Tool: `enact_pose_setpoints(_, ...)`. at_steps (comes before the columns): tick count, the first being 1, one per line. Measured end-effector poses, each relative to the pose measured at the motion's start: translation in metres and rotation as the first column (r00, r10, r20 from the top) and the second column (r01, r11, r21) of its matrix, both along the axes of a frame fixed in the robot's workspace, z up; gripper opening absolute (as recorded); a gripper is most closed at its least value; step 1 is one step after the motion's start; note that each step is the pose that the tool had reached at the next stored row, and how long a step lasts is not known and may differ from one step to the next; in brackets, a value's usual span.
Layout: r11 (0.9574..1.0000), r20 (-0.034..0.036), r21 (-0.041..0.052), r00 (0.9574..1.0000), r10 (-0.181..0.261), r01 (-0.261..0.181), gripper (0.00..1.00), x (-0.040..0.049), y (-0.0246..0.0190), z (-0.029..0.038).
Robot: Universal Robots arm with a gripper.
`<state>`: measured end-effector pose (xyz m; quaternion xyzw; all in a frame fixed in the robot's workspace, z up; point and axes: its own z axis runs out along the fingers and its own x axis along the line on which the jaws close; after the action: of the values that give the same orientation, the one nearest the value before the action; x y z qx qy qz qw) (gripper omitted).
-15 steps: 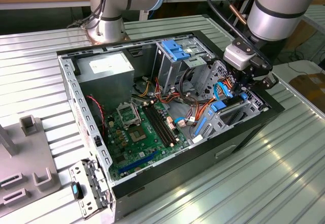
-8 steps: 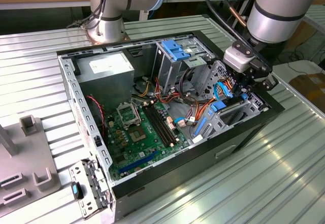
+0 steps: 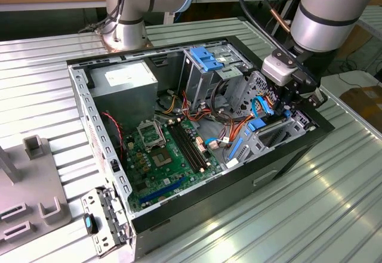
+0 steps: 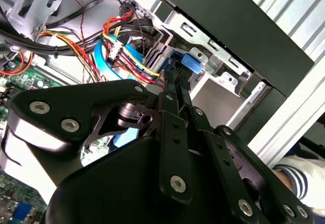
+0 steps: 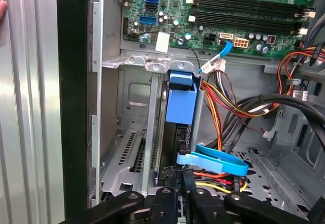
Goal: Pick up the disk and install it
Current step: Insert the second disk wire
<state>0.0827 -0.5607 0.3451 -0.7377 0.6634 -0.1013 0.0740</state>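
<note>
The disk [image 5: 175,141] stands on edge in the metal drive bay [image 5: 133,148] at the front corner of the open computer case, its dark body framed by a bright blue carrier rail [image 5: 181,101]. In the exterior view the disk [image 3: 258,126] sits low in the bay [image 3: 280,136] at the right. My gripper [image 3: 282,105] reaches down into that bay from above. In both wrist views my gripper [image 5: 179,176] [image 4: 172,82] has its two black fingers [image 4: 179,89] drawn close together on the disk's upper edge, with the blue rail [image 4: 190,62] just beyond the tips.
Orange, yellow and red cables [image 5: 223,107] and a light-blue flat cable [image 5: 218,160] crowd the disk's side. Motherboard [image 3: 170,149], power supply [image 3: 122,84] and a tall cage with a blue latch [image 3: 206,60] fill the case. A person's sleeve [image 4: 297,178] is near the case's outside.
</note>
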Motion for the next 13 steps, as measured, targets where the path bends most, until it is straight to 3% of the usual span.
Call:
enact_pose_setpoints(3, 0.9999, 0.0, 0.0004, 0.9999, -0.015, 0.015, 0.16, 0.0, 0.0, -0.0001)
enact_pose_setpoints(5, 0.9997, -0.0002, 0.0191, 0.9999, -0.016, 0.016, 0.16, -0.0001, 0.0, -0.0001)
enact_pose_setpoints(11, 0.9988, -0.0006, 0.0441, 0.9997, -0.023, 0.023, 0.16, 0.0, -0.0022, -0.0003)
enact_pose_setpoints(13, 0.9977, -0.0011, 0.06, 0.9995, -0.033, 0.033, 0.16, 0.0, -0.0048, -0.0003)
